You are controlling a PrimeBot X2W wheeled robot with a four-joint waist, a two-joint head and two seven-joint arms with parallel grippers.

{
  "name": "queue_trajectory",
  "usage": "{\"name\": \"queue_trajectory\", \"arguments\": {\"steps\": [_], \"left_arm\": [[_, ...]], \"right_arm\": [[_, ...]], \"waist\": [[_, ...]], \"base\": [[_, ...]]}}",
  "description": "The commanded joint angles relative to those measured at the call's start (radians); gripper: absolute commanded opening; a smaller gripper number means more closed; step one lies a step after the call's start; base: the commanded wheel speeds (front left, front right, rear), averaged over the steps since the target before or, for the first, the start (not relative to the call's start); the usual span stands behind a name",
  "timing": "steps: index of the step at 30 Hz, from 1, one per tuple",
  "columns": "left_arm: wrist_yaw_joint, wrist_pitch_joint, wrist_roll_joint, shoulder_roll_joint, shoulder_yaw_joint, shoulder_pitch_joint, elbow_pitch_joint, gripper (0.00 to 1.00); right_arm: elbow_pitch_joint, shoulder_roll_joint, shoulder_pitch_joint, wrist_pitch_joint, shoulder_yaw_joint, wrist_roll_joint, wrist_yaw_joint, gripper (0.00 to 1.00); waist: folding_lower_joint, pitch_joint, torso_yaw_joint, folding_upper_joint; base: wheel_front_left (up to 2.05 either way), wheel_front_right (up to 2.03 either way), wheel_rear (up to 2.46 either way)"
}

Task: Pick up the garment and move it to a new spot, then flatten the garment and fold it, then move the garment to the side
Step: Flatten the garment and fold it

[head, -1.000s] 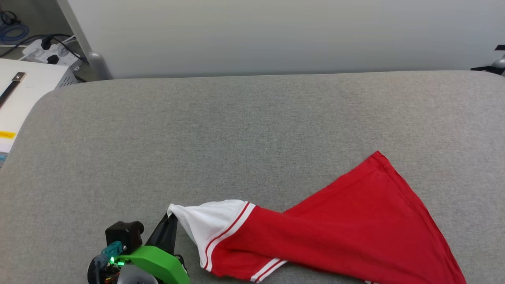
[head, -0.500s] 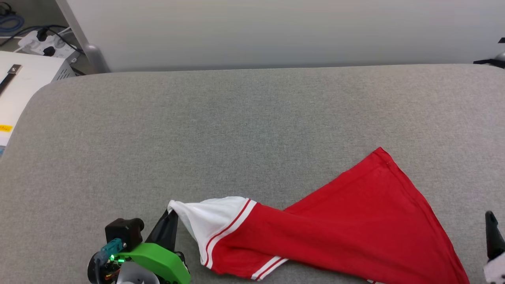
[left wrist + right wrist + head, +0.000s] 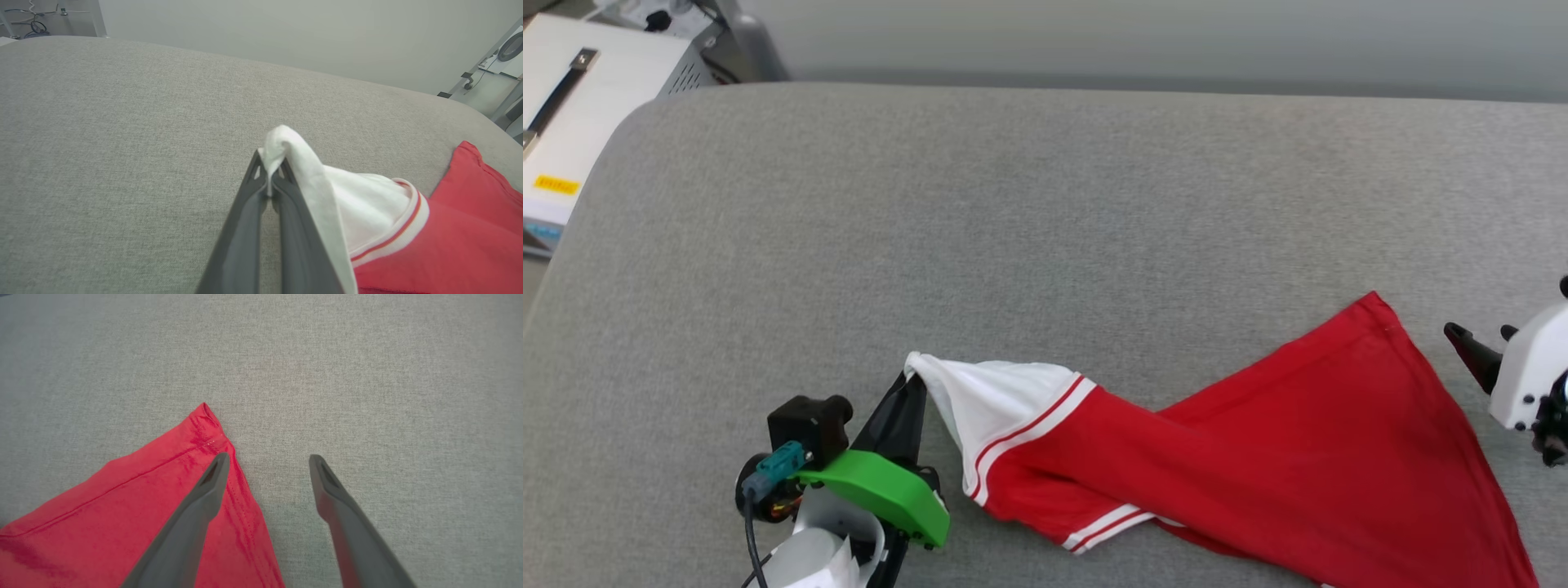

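Garment on grey pad; white box far-L.

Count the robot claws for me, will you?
2. The left gripper, lower left, shut on the garment's white sleeve; the right gripper, right edge, open at its red corner.

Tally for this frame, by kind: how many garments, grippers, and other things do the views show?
garment: 1
grippers: 2 (left gripper pinching the white sleeve, right gripper open at the red hem corner)
grey cushion: 1
white case: 1
Total: 5
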Motion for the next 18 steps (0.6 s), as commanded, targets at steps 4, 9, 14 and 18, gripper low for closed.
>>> {"name": "queue_trajectory", "arguments": {"steps": [4, 9, 14, 18], "left_arm": [[-0.012, -0.018, 0.027, -0.023, -0.011, -0.050, -0.003, 0.00], [-0.016, -0.026, 0.035, -0.034, -0.015, -0.075, -0.006, 0.00], [-0.023, -0.033, 0.036, -0.046, -0.018, -0.089, 0.010, 0.00], [-0.026, -0.038, 0.031, -0.052, -0.015, -0.087, 0.025, 0.00]], "right_arm": [[0.032, -0.077, -0.122, 0.153, 0.134, 0.045, -0.001, 1.00], [0.101, -0.083, -0.175, 0.185, 0.207, 0.078, -0.001, 1.00], [0.195, -0.083, -0.158, 0.296, 0.281, 0.121, -0.001, 1.00], [0.216, -0.075, -0.141, 0.332, 0.298, 0.154, -0.001, 0.00]], "waist": [[0.0000, 0.089, 0.073, -0.0001], [0.0000, 0.132, 0.088, -0.0001], [0.0000, 0.144, 0.096, -0.0001], [0.0000, 0.136, 0.097, -0.0001]], "base": [[0.00, 0.00, 0.00], [0.00, 0.00, 0.00], [0.00, 0.00, 0.00], [0.00, 0.00, 0.00]]}}
